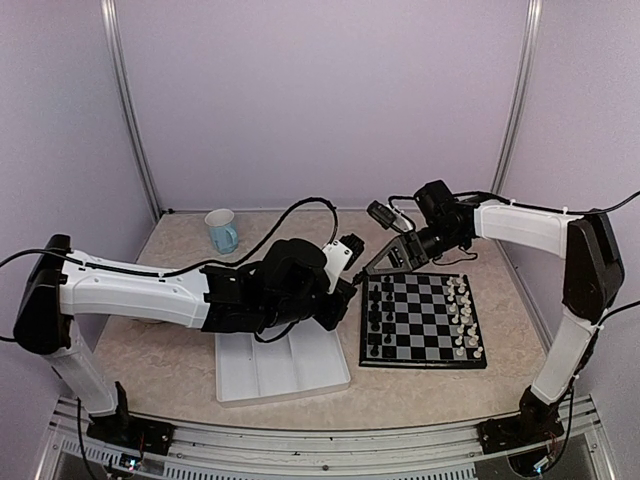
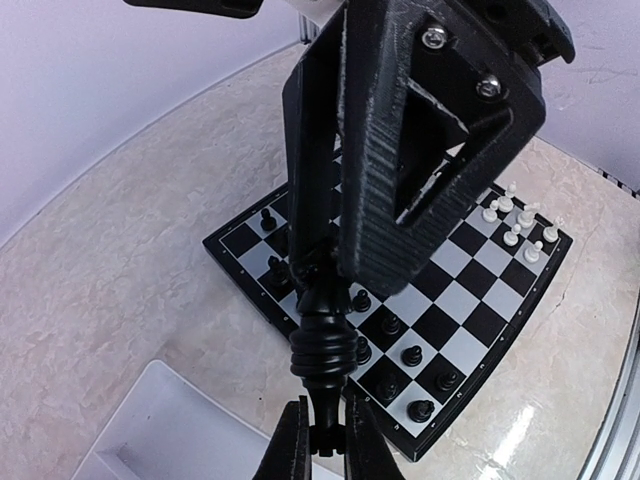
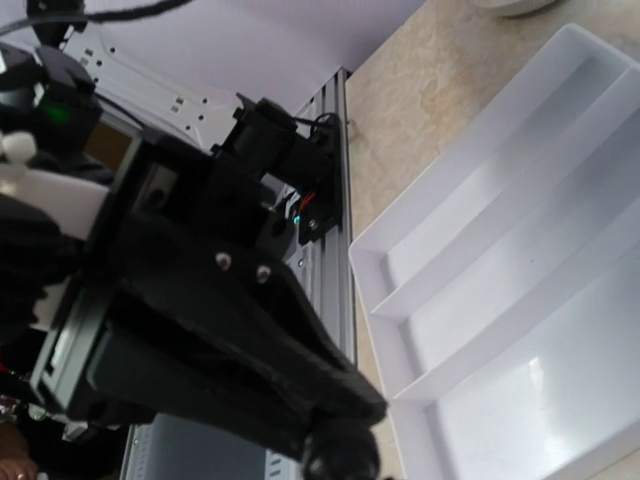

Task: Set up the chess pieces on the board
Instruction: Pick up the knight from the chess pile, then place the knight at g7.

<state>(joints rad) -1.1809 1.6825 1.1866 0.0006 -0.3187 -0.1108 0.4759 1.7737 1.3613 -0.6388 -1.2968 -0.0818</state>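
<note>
1. The left arm point(image 1: 140, 290) and right arm point(image 1: 520, 225) meet above the board's point(image 1: 420, 312) far-left corner, beside the tray point(image 1: 280, 370), apparently for a handover.
2. The left gripper point(image 2: 322, 447) pinches one black piece point(image 2: 325, 355) by its thin end, clear of the squares.
3. The right gripper point(image 2: 332, 275) straddles its other end; whether it has clamped, I cannot tell.
4. Other black pieces point(image 1: 375, 318) stand along the board's left files.

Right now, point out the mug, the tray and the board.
mug point(image 1: 222, 232), top view, on its blue side wall.
tray point(image 1: 285, 365), top view, on a bare compartment floor.
board point(image 1: 422, 318), top view, on a bare middle square.
</note>
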